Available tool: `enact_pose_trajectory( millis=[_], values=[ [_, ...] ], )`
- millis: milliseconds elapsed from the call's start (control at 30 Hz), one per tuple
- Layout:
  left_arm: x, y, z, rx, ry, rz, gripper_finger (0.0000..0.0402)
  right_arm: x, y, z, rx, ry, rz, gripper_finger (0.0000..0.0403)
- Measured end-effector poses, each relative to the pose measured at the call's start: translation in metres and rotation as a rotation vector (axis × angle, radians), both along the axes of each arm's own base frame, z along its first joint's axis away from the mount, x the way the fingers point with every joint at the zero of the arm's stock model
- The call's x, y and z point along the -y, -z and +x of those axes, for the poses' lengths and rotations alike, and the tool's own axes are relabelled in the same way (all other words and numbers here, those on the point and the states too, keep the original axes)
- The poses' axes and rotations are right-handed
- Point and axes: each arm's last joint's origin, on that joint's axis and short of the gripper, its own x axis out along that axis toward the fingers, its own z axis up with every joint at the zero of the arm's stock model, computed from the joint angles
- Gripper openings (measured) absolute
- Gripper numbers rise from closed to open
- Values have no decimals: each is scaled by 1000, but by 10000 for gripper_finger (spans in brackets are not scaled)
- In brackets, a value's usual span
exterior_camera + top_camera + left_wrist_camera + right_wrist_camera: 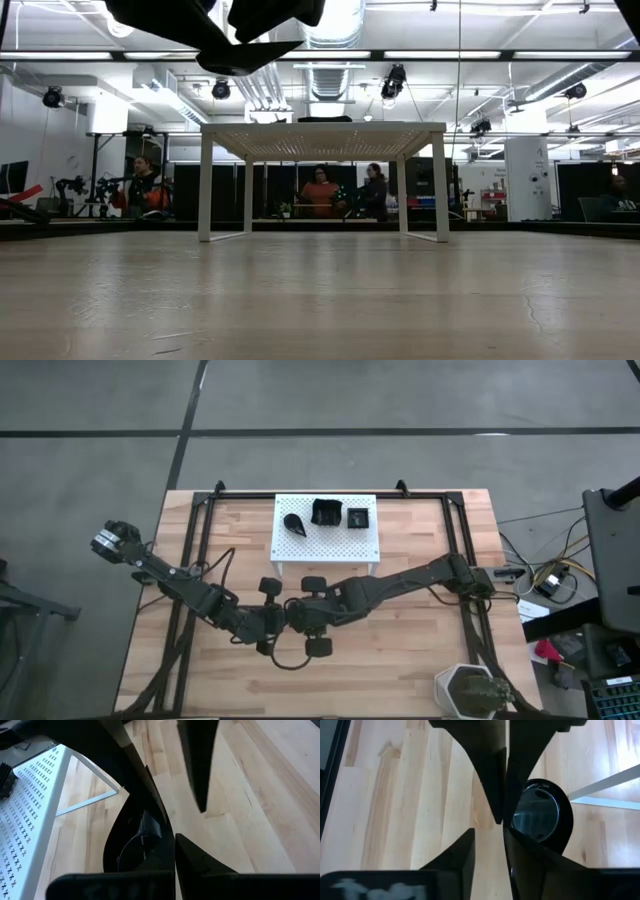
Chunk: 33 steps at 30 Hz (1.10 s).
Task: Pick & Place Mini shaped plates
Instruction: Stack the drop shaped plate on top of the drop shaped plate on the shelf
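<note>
Above the table's middle my two grippers meet tip to tip. My left gripper (280,617) (175,840) is shut on a glossy black teardrop plate (132,845) (542,812). My right gripper (300,612) (489,832) is open, and its fingers stand on either side of my left gripper's fingertips (497,810). I cannot tell whether one of them touches the plate. Three more black plates lie flat on the white perforated stand (340,542): a teardrop (295,523), a raised-rim square (325,513) and a small square (357,517). My left gripper pinches the teardrop plate's rim along one long side (162,835) between its two fingers. The plate's body spreads to one side and hides one finger. The fingers slant down from the table's left. The plate is lifted clear, on edge, with its pointed end (148,770) toward my right gripper.
The white stand rests on thin legs at the table's far middle. A grey-green hexagonal pot (468,690) sits at the near right corner. A dark frame (200,510) runs round the wooden table top. Bare wood lies below the grippers (320,290).
</note>
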Motion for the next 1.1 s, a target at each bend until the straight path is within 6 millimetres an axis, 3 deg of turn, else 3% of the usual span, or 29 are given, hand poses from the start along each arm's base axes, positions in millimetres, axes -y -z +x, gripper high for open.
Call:
enact_pose_trajectory(
  millis=[233, 467, 700, 933, 1100],
  values=[
    [0, 1, -1, -13, 1, 8, 0, 0, -9, 0, 35, -19, -7, 148],
    [-9, -5, -10, -85, 28, 93, 0, 0, -16, -5, 13, -23, -15, 150],
    [-32, -27, -27, -92, 70, 215, 0, -18, -16, -12, 4, -72, -31, 134],
    [-59, -45, -36, -80, 150, 425, 0, -34, -14, -22, 3, -57, -161, 120],
    [-91, -50, -34, -100, 136, 406, 0, -36, -11, -23, -5, -33, -163, 112]
  ],
)
